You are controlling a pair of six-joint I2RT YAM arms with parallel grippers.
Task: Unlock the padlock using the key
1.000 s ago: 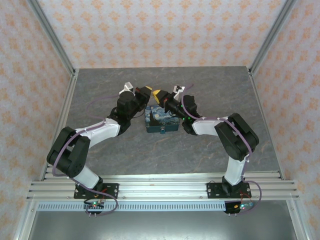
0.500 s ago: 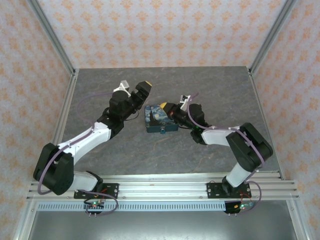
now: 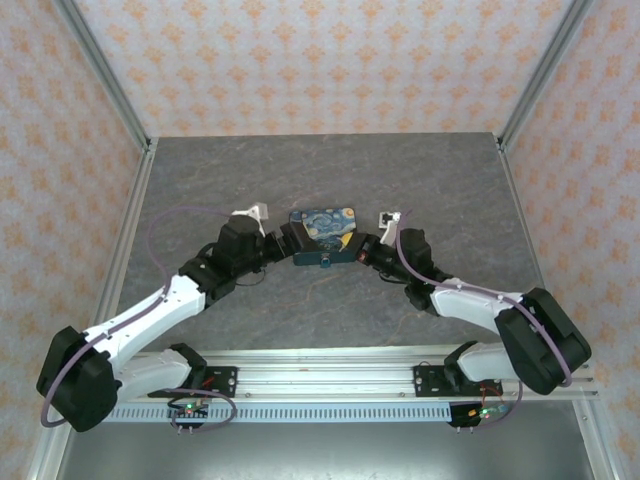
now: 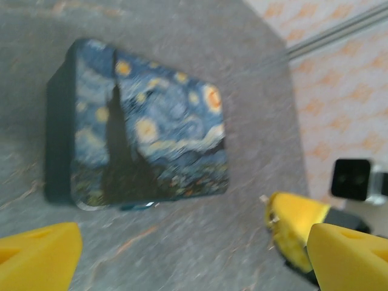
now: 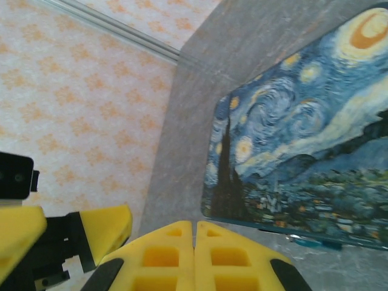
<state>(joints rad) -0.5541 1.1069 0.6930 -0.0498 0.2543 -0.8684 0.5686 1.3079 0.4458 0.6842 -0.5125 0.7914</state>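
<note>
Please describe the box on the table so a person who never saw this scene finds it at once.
Look at the grey table between the orange-patterned walls. Near its middle lies a flat box. Unlike the black-and-white arms beside it, it is dark blue, its lid printed with a swirly night sky.

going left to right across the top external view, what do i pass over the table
left arm → left tool → blue painted box → right tool → right arm
</note>
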